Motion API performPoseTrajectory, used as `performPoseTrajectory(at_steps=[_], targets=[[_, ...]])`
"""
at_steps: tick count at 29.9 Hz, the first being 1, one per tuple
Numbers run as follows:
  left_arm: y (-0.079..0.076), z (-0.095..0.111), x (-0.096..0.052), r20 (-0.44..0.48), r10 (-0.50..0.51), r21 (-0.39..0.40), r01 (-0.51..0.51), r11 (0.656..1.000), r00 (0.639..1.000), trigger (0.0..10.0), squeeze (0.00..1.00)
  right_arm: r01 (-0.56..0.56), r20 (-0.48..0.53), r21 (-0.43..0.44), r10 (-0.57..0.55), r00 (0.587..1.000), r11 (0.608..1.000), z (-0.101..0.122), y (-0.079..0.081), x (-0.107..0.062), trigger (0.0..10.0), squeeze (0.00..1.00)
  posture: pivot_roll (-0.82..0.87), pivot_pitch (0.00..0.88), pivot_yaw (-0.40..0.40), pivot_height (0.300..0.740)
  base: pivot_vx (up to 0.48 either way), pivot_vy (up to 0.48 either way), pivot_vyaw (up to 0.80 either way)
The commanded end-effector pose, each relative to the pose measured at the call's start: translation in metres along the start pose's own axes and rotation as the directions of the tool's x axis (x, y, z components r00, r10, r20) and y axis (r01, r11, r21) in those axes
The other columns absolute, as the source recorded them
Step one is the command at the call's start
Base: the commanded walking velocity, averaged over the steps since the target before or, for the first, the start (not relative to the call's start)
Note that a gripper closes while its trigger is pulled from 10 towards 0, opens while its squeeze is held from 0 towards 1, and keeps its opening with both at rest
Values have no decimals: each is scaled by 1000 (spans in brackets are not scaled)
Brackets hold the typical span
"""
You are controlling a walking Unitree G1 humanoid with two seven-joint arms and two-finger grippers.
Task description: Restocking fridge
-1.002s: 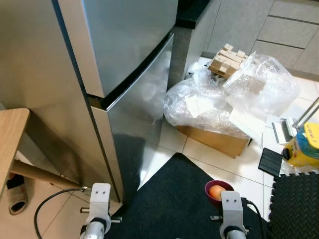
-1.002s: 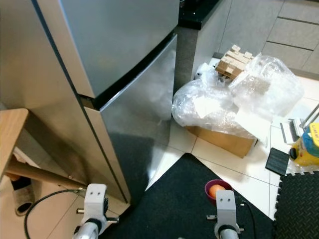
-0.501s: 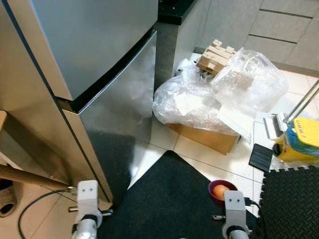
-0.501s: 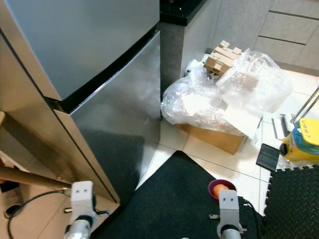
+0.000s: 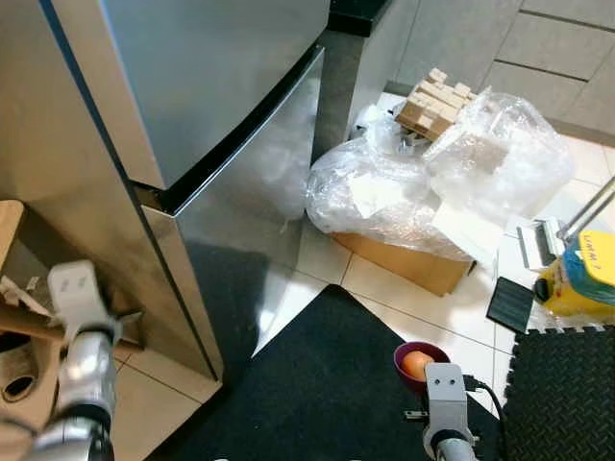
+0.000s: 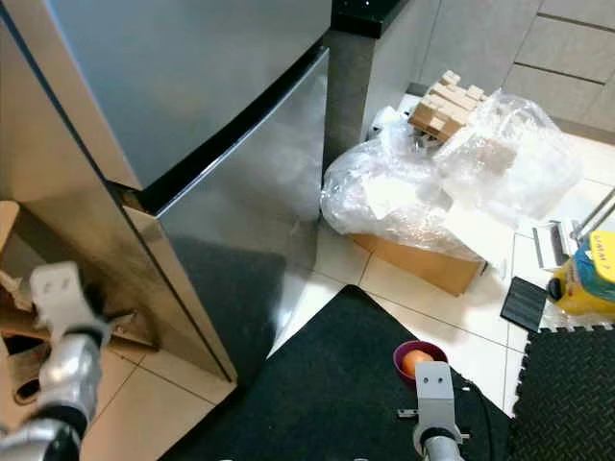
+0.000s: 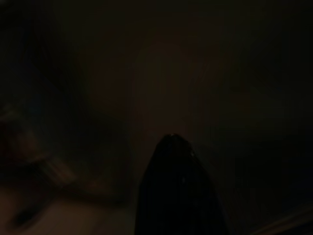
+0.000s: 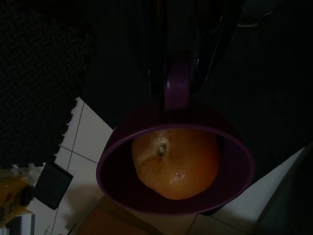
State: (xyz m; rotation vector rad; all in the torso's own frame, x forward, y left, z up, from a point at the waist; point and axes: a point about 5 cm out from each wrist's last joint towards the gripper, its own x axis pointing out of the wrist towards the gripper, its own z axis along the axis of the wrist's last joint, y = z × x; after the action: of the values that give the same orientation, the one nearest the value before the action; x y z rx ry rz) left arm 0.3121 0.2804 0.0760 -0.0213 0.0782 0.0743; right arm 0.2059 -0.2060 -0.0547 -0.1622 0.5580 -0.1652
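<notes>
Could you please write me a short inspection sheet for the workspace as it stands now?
Surface: pale tiled floor with a black mat in front of the fridge.
Job's things: steel fridge, both doors shut; purple cup holding an orange.
Clutter: cardboard box under clear plastic wrap, wooden blocks on top, yellow container on the right.
Grippers: right gripper shut on the cup's handle; left gripper raised beside the fridge, too dark to judge.
Cables: black cable by the right arm.
Surroundings: grey cabinets behind; wooden furniture on the left.
</notes>
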Motion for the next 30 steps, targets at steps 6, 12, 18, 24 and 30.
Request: performPoseTrajectory(at_steps=[6,12,18,24,30], targets=[[1,18,-8,27,-415,-45,416,908,909,10000,0,22,13,-2,-22,1000,1000,-5,-6,-5,10000,0,-124,126,3,731,0,0,0],[17,13,-20,-73,-488,-3,489,872,870,10000,0,20,5,-8,-19,1000,1000,-10,-8,-7,10000,0,-116,127,-7,731,0,0,0],[20,14,-24,-39,-509,-61,506,860,860,10000,0,6,8,-15,-6,1000,1000,-7,-5,-6,10000,0,-111,125,-22,731,0,0,0],[7,14,-26,-17,-606,-119,600,791,795,10000,0,2,15,-18,-2,1000,1000,-4,-6,-4,10000,0,-115,126,-29,731,0,0,0],[2,21,-18,39,-589,-124,589,799,807,10000,0,2,19,-23,-2,1000,1000,-4,-7,-4,10000,0,-118,129,-30,731,0,0,0]])
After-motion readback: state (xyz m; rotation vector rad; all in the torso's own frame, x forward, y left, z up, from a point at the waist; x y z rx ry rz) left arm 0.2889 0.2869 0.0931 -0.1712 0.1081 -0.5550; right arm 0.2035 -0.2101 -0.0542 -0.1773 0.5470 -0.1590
